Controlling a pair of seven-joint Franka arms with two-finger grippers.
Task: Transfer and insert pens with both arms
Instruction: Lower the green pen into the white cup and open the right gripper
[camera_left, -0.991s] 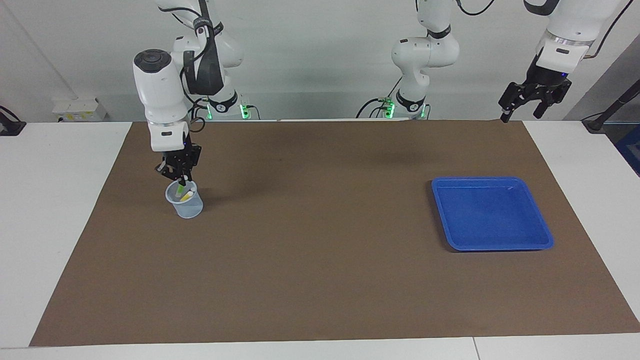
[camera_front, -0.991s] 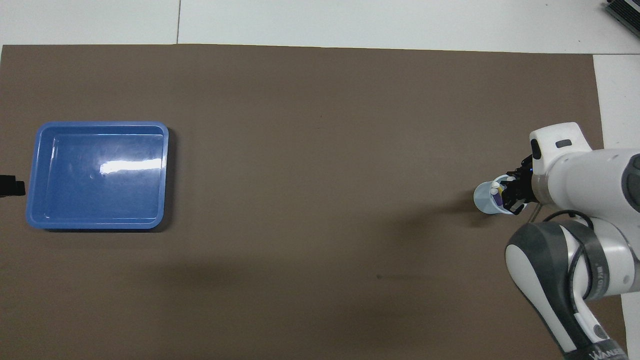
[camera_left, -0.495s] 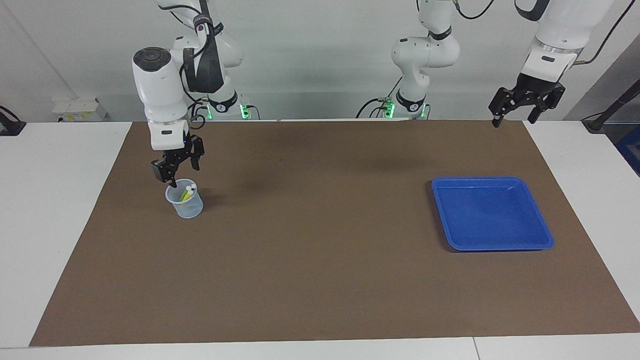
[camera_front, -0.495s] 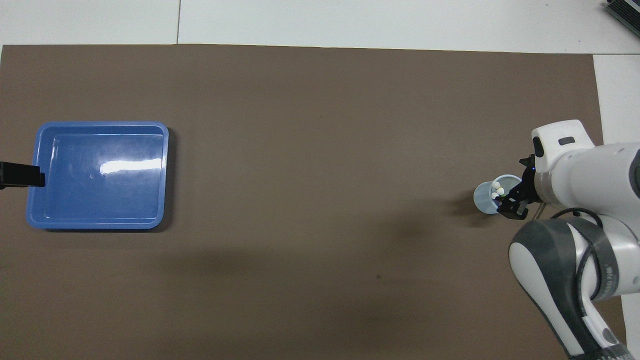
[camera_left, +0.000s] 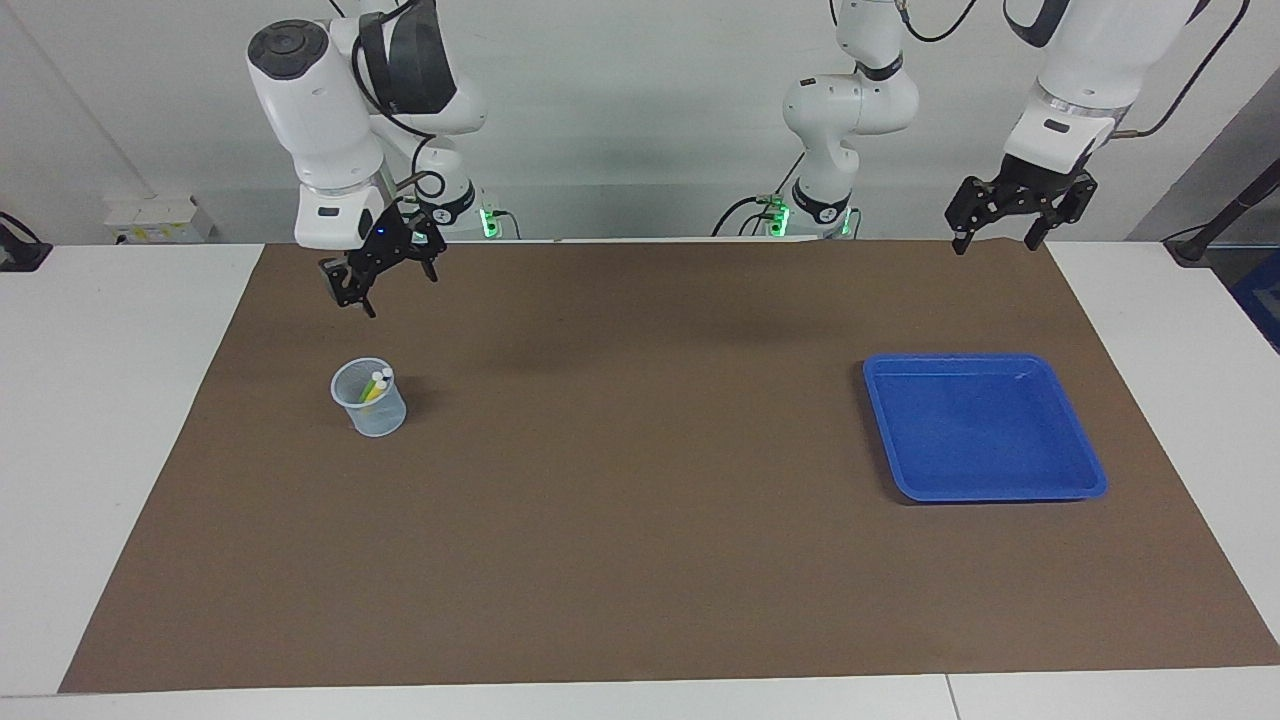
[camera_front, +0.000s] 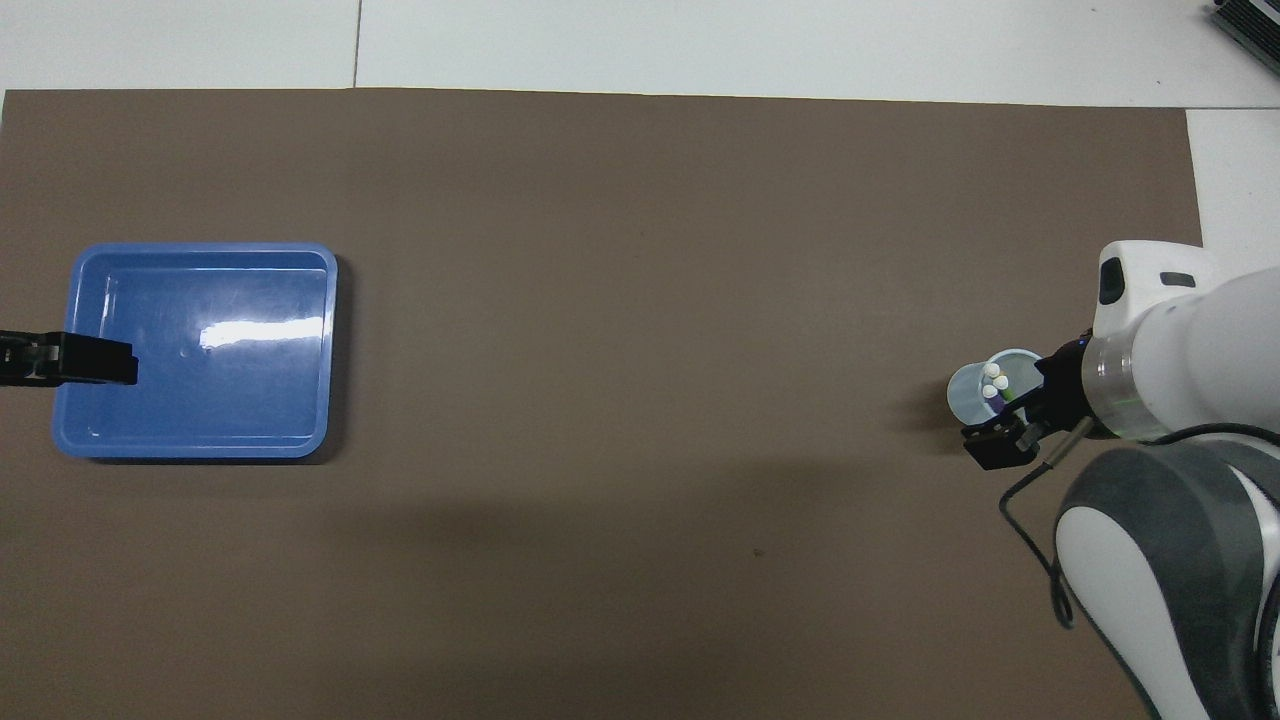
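Note:
The pens (camera_left: 376, 384) stand in a small clear cup (camera_left: 370, 405) on the brown mat, toward the right arm's end of the table. Yellow and green barrels and pale ends show there. In the overhead view the pens (camera_front: 994, 378) show pale ends and a bit of purple inside the cup (camera_front: 972, 392). My right gripper (camera_left: 383, 272) is open and empty, raised well above the cup; in the overhead view it (camera_front: 1022, 404) overlaps the cup's rim. My left gripper (camera_left: 997, 222) is open and empty, up in the air, over the tray's edge in the overhead view (camera_front: 100, 362).
An empty blue tray (camera_left: 985, 430) lies on the mat toward the left arm's end, also in the overhead view (camera_front: 200, 400). Two white arm bases with green lights stand at the robots' edge of the table.
My right gripper has risen from the cup's mouth, open and empty, leaving the pens in the cup. My left gripper has moved a little toward the table's middle.

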